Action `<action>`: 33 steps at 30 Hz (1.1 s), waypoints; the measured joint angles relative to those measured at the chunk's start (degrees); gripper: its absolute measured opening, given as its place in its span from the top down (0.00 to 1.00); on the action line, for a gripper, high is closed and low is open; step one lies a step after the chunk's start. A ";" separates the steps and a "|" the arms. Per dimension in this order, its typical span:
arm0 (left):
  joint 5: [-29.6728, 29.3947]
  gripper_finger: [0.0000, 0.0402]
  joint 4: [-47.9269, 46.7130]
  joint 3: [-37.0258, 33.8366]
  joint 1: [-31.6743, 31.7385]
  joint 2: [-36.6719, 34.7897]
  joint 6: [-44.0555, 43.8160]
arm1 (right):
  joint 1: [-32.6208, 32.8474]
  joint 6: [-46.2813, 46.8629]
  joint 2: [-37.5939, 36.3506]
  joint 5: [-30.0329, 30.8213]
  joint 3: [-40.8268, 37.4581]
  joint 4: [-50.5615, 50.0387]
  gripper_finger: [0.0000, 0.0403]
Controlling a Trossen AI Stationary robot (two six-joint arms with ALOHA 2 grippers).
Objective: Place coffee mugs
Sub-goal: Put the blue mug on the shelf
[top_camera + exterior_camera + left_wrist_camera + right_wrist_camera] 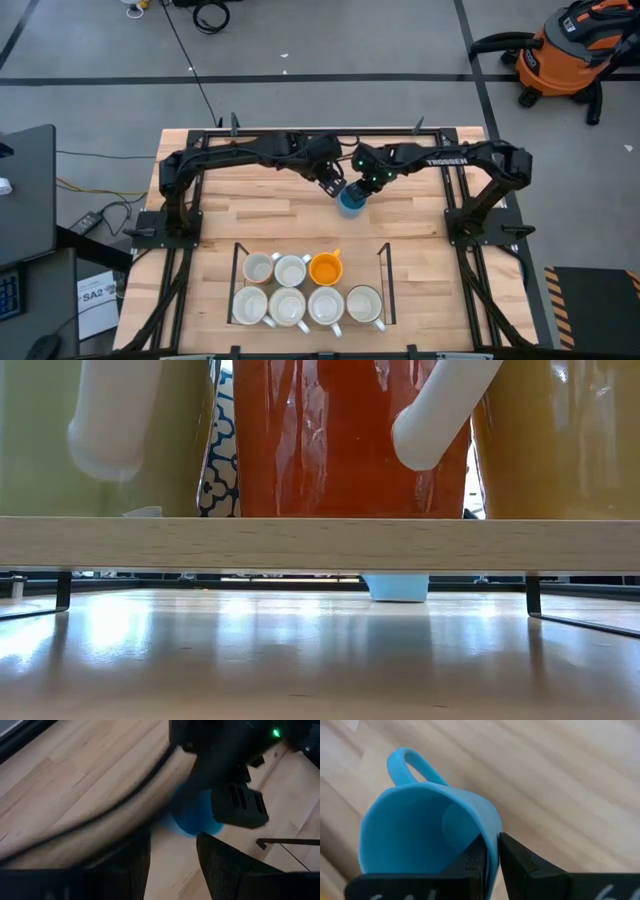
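A blue mug [350, 203] stands on the table's far middle; in the low view its base [397, 586] shows on the tabletop behind the tray's wooden edge. My right gripper [362, 188] is shut on it from above. My left gripper [333, 188] hovers open just left of the mug, touching nothing; its wrist view shows its fingers apart [172, 862] short of the blue mug [192, 815]. Several other mugs sit upright in a wire-framed tray [236, 290] near the front edge: white and cream ones and an orange-yellow one [326, 268]. My right gripper [492, 845] pinches the blue mug's wall at the rim [492, 827], about a quarter turn from the handle [410, 762]. One finger is inside the cup and the other finger [520, 862] is outside. The fingers come from above, pointing down. The mug's base is on the table.
The tray holds two rows of mugs, with a free spot at the right end of its far row [362, 268]. The low view looks past a red-brown mug [340, 440] and the tray's wooden edge [320, 543]. Bare tabletop lies between the blue mug and the tray.
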 joint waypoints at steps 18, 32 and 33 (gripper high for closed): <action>0.34 0.59 -0.09 0.00 -1.60 0.00 0.28 | 4.17 -1.06 0.04 2.36 -0.02 0.02 0.82; 3.40 0.59 -2.32 -0.02 -2.91 -0.15 3.13 | 3.15 -5.61 -0.74 3.06 -0.02 0.99 0.68; 3.41 0.59 -2.31 -0.02 -3.01 -0.26 3.28 | 2.82 -6.53 -1.36 3.06 -0.02 1.03 0.68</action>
